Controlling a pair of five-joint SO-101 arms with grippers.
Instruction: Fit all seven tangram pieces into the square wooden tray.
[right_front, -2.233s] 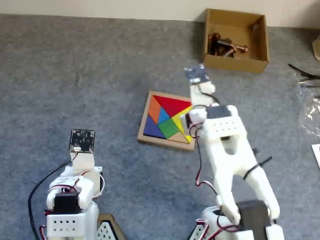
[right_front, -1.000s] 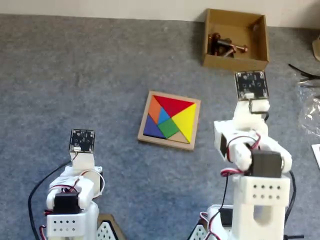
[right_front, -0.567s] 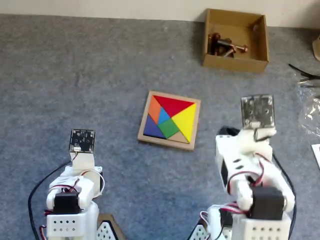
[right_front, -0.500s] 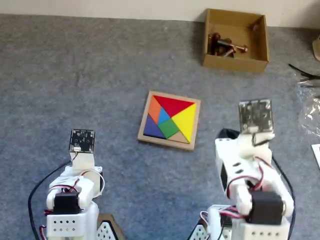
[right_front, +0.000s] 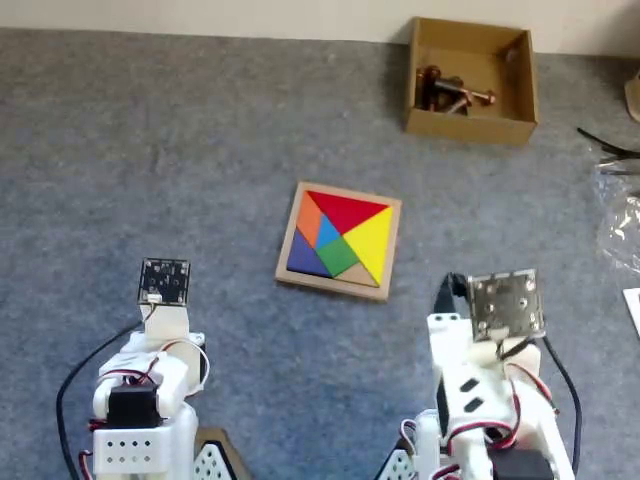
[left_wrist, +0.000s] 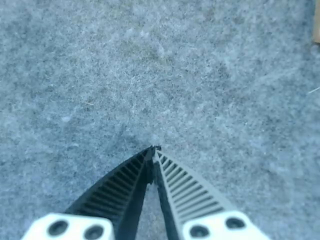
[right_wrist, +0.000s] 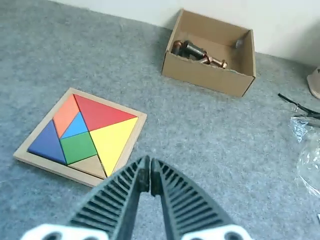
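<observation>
Nearest the camera, the left gripper (left_wrist: 154, 149) is hanging low over the grey carpeted table (right_front: 150, 150) at the lower left of the high view. Its claw is sitting pressed together, tip to tip, with nothing in it. At the lower right, the right gripper (right_wrist: 149, 161) is likewise sitting with its claw together and empty, well apart from the work.

Further out, at the centre of the high view, the square wooden tray (right_front: 291, 235) is lying flat on the carpet. The red triangle (right_wrist: 102, 112), the yellow triangle (right_wrist: 112, 140) and the smaller orange, blue and green pieces are lying inside its rim. By this inspector's judgement the task is finishing or finished.

One doubt is remaining: the tan triangle (right_wrist: 89, 165) at the tray's near edge is reading either as a bare-wood piece or as an open slot, and the views are not settling which.

Risks: a piece may be riding proud of its neighbours. Any low sweep by either arm could be catching the rim and jolting the pieces loose.

Farthest off, at the upper right, an open cardboard box (right_front: 465, 125) is holding coppery metal parts (right_front: 450, 90).
</observation>
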